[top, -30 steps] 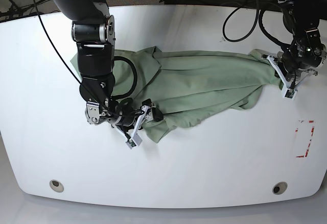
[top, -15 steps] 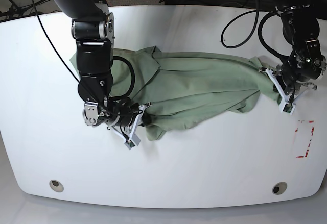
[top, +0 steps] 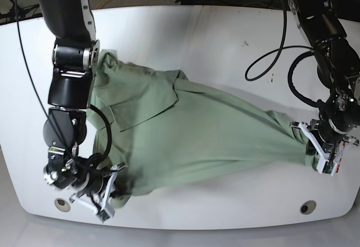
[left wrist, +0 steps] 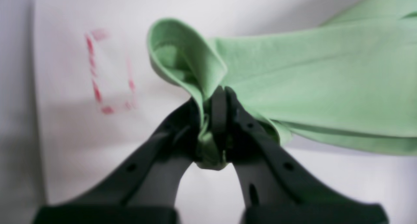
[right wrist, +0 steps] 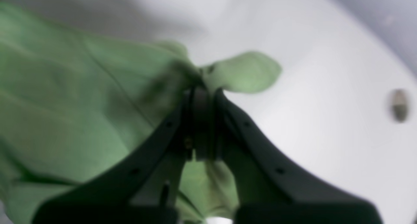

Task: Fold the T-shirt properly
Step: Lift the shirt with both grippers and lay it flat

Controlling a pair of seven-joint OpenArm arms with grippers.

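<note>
The pale green T-shirt [top: 191,140] is stretched across the white table, from a bunched part at the back left to the front right. My left gripper [top: 311,148] is shut on the shirt's right corner; in the left wrist view its jaws [left wrist: 216,93] pinch a curled fold of green cloth [left wrist: 293,80]. My right gripper [top: 112,189] is raised above the table at the front left, shut on the shirt's lower edge. In the right wrist view the right gripper [right wrist: 202,90] clamps blurred green fabric [right wrist: 65,113], and a small flap sticks out past the tips.
Two round holes [top: 62,204] [top: 307,207] sit near the table's front edge, both close to the grippers. A red-marked rectangle [left wrist: 109,71] lies on the table just beyond the left gripper. Black cables [top: 270,61] loop at the back right.
The right gripper has closed on the shirt's edge. Both grippers have moved toward the table's front edge, pulling the shirt with them and stretching it wider between them.
</note>
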